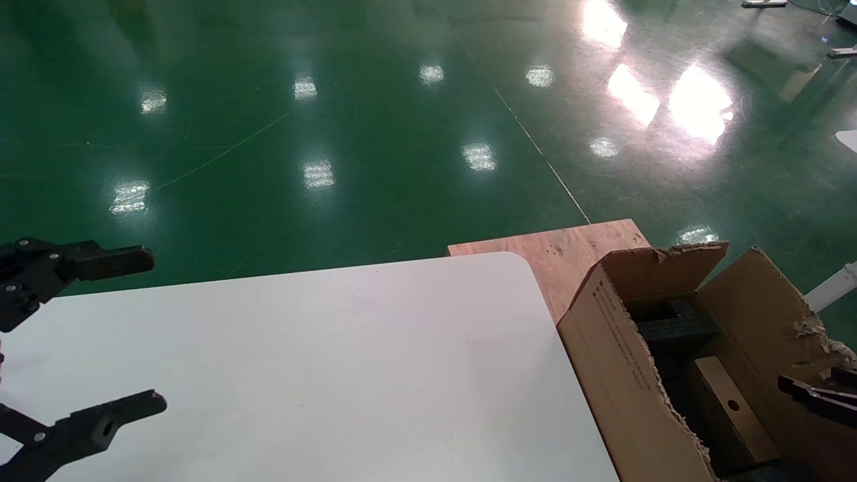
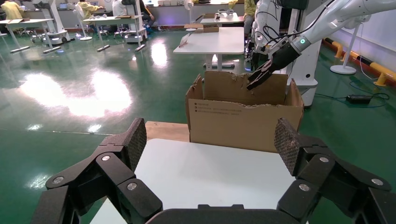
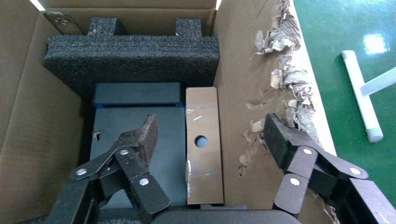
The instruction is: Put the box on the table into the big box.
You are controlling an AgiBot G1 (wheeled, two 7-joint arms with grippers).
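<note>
The small brown box (image 3: pixel 202 144) lies inside the big carton (image 1: pixel 606 355), its broad face with the round hole turned up, pressed along the carton's right wall and beside a dark flat panel (image 3: pixel 135 140). A block of black foam (image 3: pixel 133 53) fills the carton's far end. The right gripper (image 3: pixel 210 140) hangs over the carton's open top with its fingers spread wide and nothing between them — one finger is above the dark panel, the other near the ragged torn wall; whether it dips below the rim is hard to say from these views. The carton stands just off the white table (image 1: pixel 321 361), by its right edge, next to a plywood board (image 1: pixel 556 251). The left gripper (image 1: pixel 127 331) hovers over the table's left side — fingers apart, empty.
</note>
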